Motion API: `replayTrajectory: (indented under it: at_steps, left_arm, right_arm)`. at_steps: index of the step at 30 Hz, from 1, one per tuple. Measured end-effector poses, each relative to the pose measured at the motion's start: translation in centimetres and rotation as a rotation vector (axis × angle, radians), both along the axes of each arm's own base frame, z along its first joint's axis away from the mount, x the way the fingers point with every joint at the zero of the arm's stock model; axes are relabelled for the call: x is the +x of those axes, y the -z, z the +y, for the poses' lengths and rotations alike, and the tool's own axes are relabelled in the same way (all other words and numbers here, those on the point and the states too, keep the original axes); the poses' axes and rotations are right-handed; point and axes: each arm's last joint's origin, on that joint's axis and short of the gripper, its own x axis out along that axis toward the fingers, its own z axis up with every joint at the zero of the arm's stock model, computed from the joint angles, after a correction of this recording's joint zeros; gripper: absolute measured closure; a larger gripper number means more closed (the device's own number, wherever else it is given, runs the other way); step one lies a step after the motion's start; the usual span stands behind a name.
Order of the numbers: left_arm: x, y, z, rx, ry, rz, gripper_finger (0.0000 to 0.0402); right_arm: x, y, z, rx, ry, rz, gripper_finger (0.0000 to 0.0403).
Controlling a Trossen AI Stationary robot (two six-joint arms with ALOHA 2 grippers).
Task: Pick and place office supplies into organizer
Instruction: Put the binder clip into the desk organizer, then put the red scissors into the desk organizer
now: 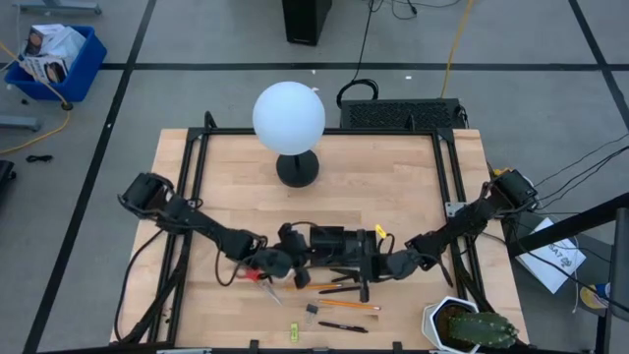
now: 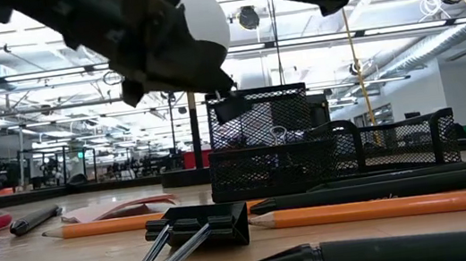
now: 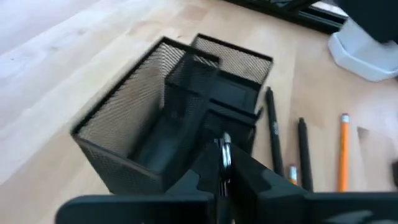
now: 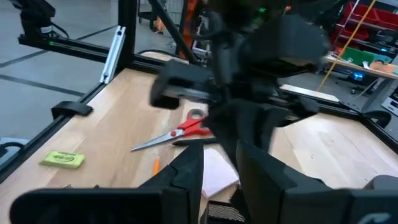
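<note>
The black mesh organizer (image 1: pixel 334 243) (image 3: pixel 161 124) (image 2: pixel 264 158) stands on its base at mid-table. My left gripper (image 1: pixel 285 254) (image 3: pixel 222 171) hovers over its open compartments, shut on nothing, with a small black binder clip (image 2: pixel 232 106) in one of them. My right gripper (image 1: pixel 381 261) (image 4: pixel 221 180) is open above the organizer's right end and touches nothing. Flat on the wood in front lie the red-handled scissors (image 1: pixel 263 279) (image 4: pixel 180 132), orange pencils (image 1: pixel 349 306) (image 2: pixel 387 207), black pens (image 1: pixel 344 326) (image 2: pixel 394 254), another black clip (image 2: pixel 201 229), a pink pad (image 4: pixel 217 174) and a yellow-green piece (image 1: pixel 292 329) (image 4: pixel 62 160). My left gripper holds nothing between its two fingers, coming from above and slanting well to the side. The clip's silver wire handle (image 3: pixel 224 152) shows between the fingers. The clip rests in the organizer, beyond the fingertips.
The white globe lamp (image 1: pixel 289 118) on its round black base stands at the far middle of the table. A white pot with a green plant (image 1: pixel 472 329) sits at the near right corner. Bare wood lies to the left and right of the organizer.
</note>
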Motion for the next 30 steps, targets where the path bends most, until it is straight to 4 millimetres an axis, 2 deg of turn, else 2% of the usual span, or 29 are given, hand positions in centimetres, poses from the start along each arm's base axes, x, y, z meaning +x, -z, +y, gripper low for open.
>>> replayTrajectory:
  at_steps: [4,11,20,30]
  left_arm:
    - [0.4,0.1,1.0,-0.020,0.001,0.015,0.0373]
    - [0.6,0.1,1.5,-0.009,0.016,0.020,0.0393]
    - [0.6,0.1,1.5,-0.013,0.017,0.020,0.0334]
    - [0.6,0.1,1.5,-0.018,0.019,0.021,0.0340]
  right_arm:
    - [0.0,0.0,0.0,-0.001,0.000,0.001,0.0314]
    - [0.0,0.0,0.0,-0.001,0.000,0.001,0.0314]
    - [0.0,0.0,0.0,-0.001,0.000,0.001,0.0314]
    - [0.0,0.0,0.0,-0.001,-0.001,0.002,0.0314]
